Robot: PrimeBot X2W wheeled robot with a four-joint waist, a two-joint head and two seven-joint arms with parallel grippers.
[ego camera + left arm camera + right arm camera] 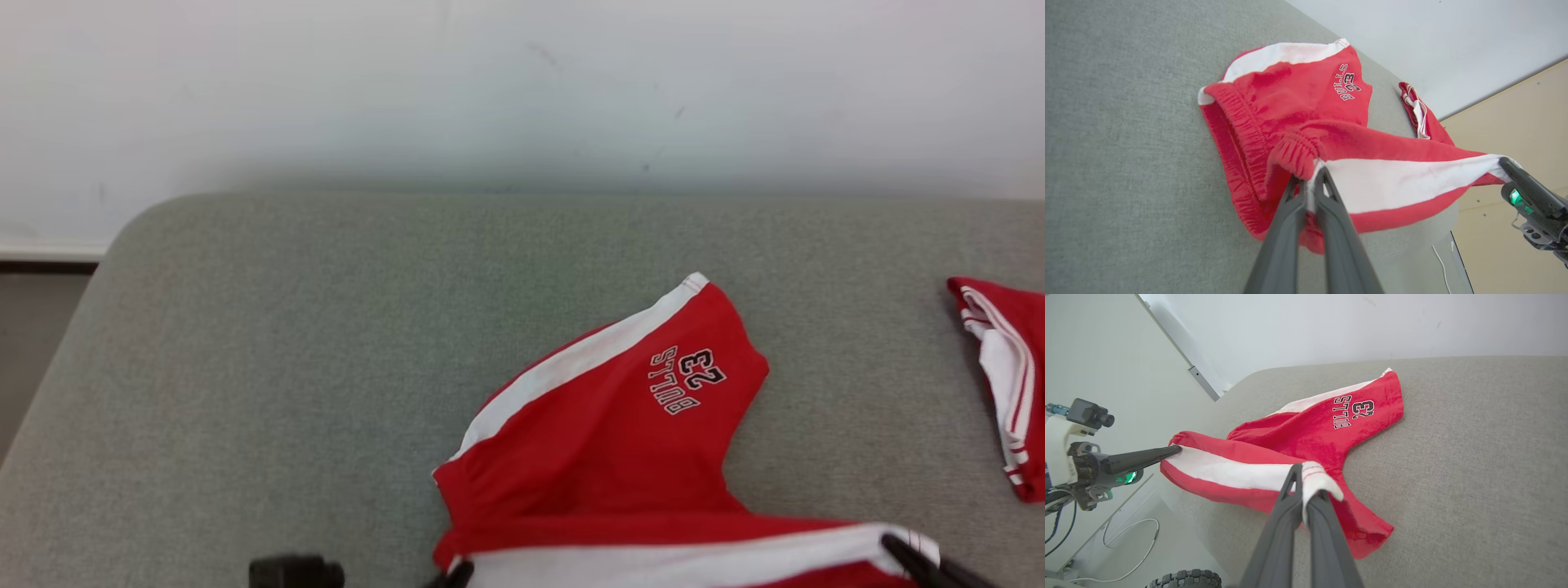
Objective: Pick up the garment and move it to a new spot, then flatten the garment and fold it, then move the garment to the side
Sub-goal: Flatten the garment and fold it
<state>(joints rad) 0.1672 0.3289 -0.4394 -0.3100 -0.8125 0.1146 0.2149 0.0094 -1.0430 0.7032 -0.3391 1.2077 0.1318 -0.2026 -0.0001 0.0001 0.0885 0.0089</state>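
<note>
The garment is a pair of red shorts with white side stripes and "BULLS 23" lettering. One leg lies flat on the grey cushion; the near leg is lifted and stretched between both grippers. My left gripper is shut on the gathered waistband corner, also seen low in the head view. My right gripper is shut on the white hem at the stripe's other end. Each wrist view shows the other gripper pinching its end, the right gripper and the left gripper.
A second red and white garment lies at the cushion's right side. A pale wall runs behind. The cushion's rounded left edge drops to the floor. A white cable and a knobbly wheel are below the near edge.
</note>
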